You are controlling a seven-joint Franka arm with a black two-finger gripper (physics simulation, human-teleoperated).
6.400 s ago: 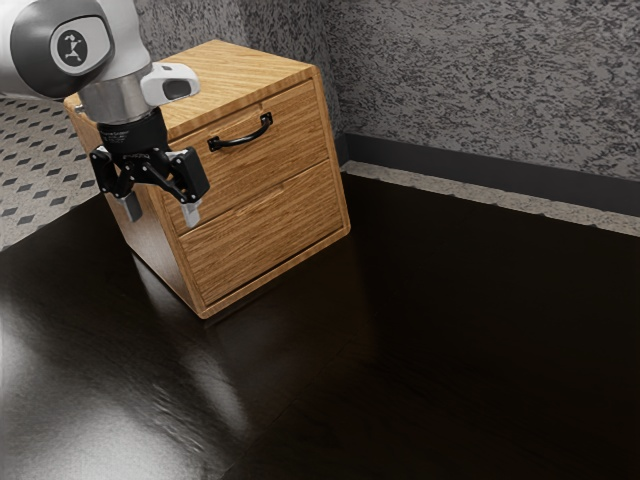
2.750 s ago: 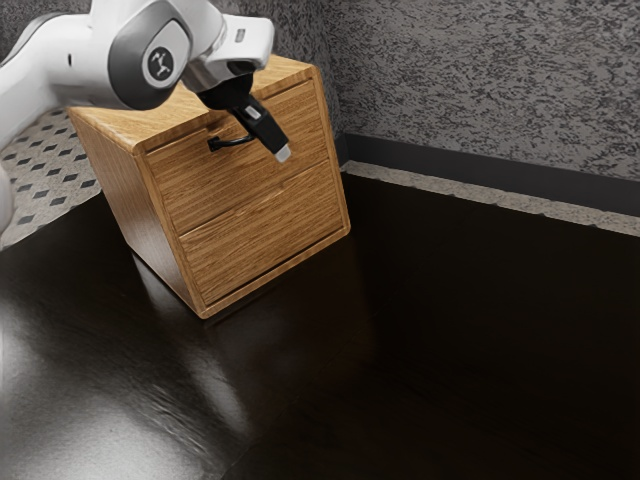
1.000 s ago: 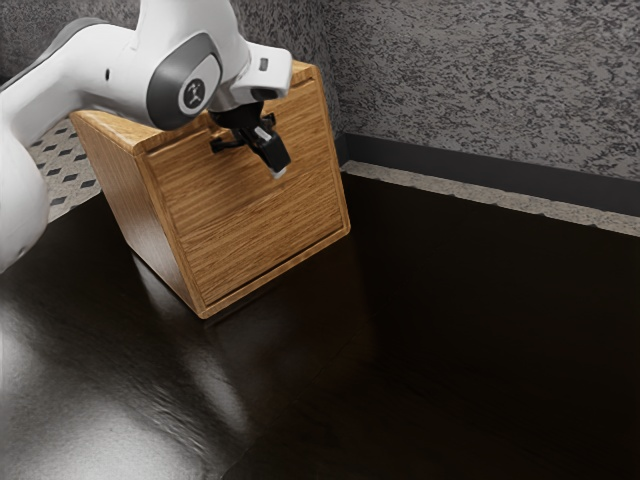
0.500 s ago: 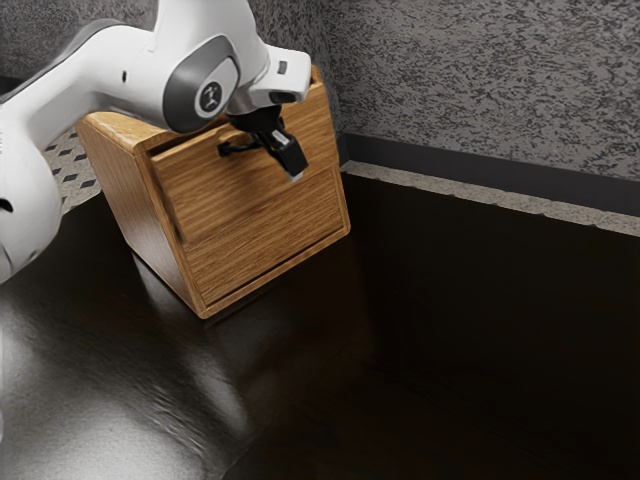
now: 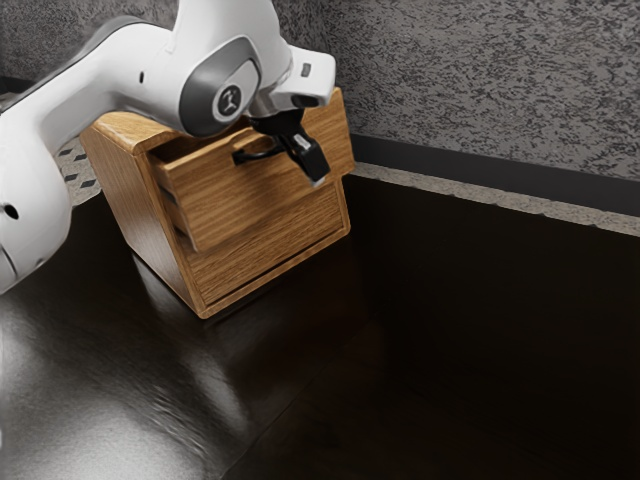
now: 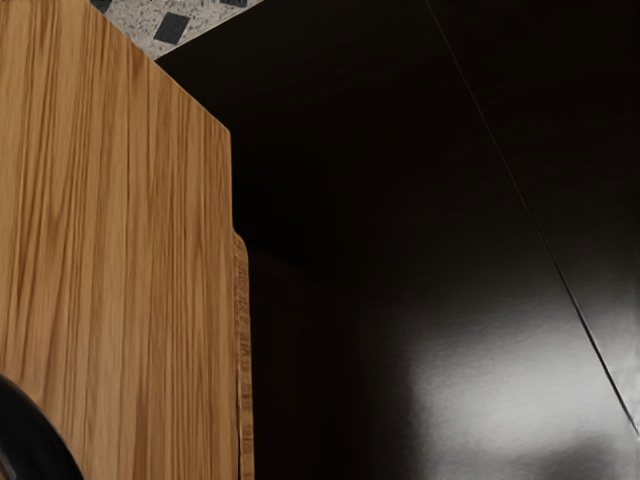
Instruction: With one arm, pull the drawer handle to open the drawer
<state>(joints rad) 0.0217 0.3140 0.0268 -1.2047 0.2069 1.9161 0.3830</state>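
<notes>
1. End effector (image 5: pixel 313 172), upper centre-left of frame, sits against the handle (image 5: pixel 250 156); whether it is clamped on it, I cannot tell.
2. Handle's long axis runs across the top drawer (image 5: pixel 255 200) front.
3. Drawer stands partly out of the cabinet (image 5: pixel 130 190); the pull should run toward the frame's lower right.

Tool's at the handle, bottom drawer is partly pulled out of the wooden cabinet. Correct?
Not quite: it's the top drawer that stands partly out of the cabinet, while the bottom drawer sits flush. The tool is at the handle, as you said. The exterior view shows it.
</notes>
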